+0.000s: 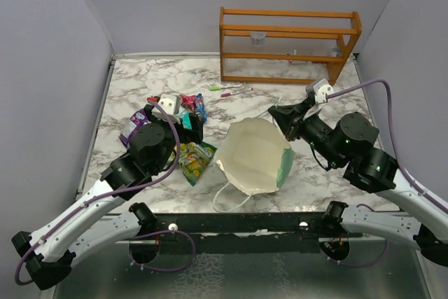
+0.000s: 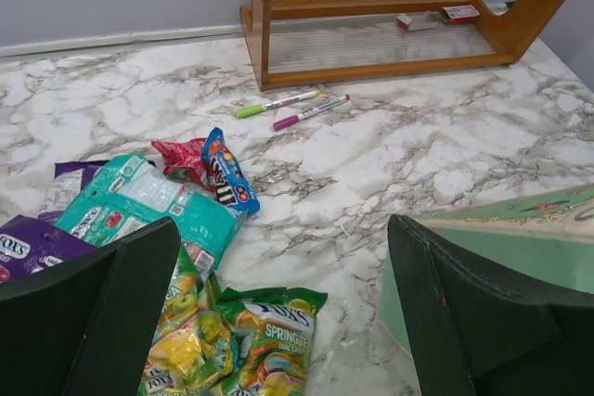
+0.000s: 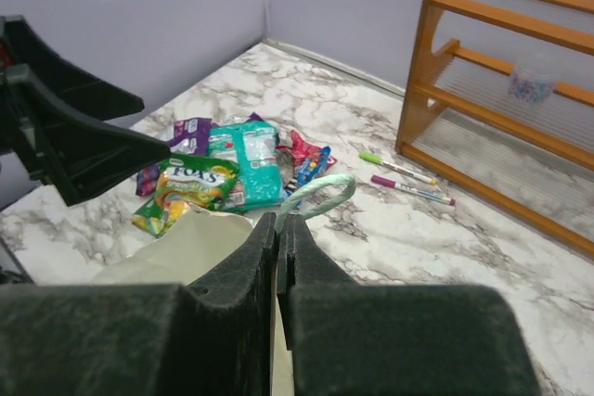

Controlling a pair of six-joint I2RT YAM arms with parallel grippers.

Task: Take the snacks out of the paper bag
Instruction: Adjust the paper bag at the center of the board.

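The marble table carries an orange wooden rack along its far edge, right of centre. The paper bag sits in the middle towards the near edge, its mouth gaping wide so the pale inside shows; a white string handle trails on the near side.

The right gripper is at the bag's far right rim, its fingers pressed together with the bag's other string handle pinched between them. The left gripper hangs over the table to the left of the bag, fingers spread wide with nothing between them.

The snacks lie out on the marble left of the bag in a loose pile: green-yellow packets nearest, a teal one behind, purple at the left, then red and blue farthest. Two pens — green and pink — lie just in front of the rack.
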